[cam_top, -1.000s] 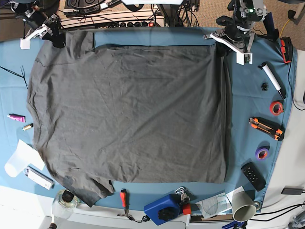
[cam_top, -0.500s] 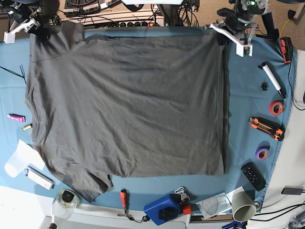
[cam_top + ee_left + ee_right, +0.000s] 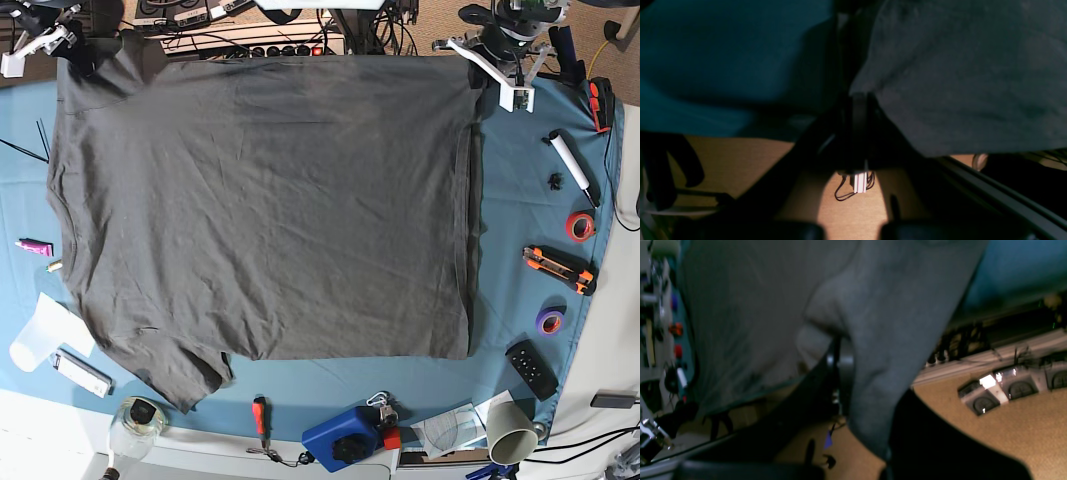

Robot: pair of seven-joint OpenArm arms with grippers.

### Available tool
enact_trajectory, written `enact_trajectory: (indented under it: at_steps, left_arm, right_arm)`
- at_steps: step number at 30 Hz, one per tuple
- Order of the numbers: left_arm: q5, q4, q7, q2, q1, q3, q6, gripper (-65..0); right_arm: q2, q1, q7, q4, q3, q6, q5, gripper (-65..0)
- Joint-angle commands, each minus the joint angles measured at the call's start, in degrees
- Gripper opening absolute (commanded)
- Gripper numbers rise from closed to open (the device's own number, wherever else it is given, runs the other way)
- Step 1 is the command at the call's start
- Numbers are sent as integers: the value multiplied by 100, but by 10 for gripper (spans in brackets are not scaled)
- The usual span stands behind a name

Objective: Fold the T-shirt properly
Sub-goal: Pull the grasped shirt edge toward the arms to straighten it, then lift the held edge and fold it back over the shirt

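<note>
The dark charcoal T-shirt lies spread flat over the teal table cloth, one sleeve at the near left. My left gripper is shut on the shirt's far right corner. In the left wrist view the gripper pinches the fabric edge, which hangs past the table's back edge. My right gripper is shut on the far left corner. In the right wrist view the gripper has grey cloth draped over it.
Along the right edge lie a white marker, red tape, an orange knife, purple tape and a remote. At the front stand a cup, a blue device, a screwdriver and a jar.
Both grippers have moved toward the table's back edge with the shirt's far corners. The whole shirt has slid back and lies flatter; its far edge now covers the back edge.
</note>
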State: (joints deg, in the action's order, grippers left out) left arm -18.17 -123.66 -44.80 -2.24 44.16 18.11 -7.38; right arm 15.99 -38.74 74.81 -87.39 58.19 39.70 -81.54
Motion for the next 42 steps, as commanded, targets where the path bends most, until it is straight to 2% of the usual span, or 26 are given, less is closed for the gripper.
enact_trajectory:
  at_steps: [1,9,14,21,28,33,42]
  left_arm:
    - [24,-109,109,-37,57,20,-7,-650]
    - [22,-195,107,-35,59,20,2,-650]
    - [138,-542,114,-33,59,20,245,-650]
    - [264,-595,323,-35,59,17,243,-650]
    - [455,-595,391,-33,61,17,243,-650]
    - [452,-595,715,-33,57,17,243,-650]
    - [503,-592,743,-35,-81,17,243,-650]
  right_arm:
    - [103,-63,-74,-90,81,30,-140,-650]
    - [105,-28,-133,-92,81,30,-153,-650]
    - [146,136,-131,-101,79,30,-155,-650]
    - [466,367,-164,-118,79,30,-59,-650]
    - [767,481,-511,-118,79,30,566,-650]
    - [769,616,-632,-118,79,30,636,-650]
    - [791,1038,-625,-116,68,30,791,-650]
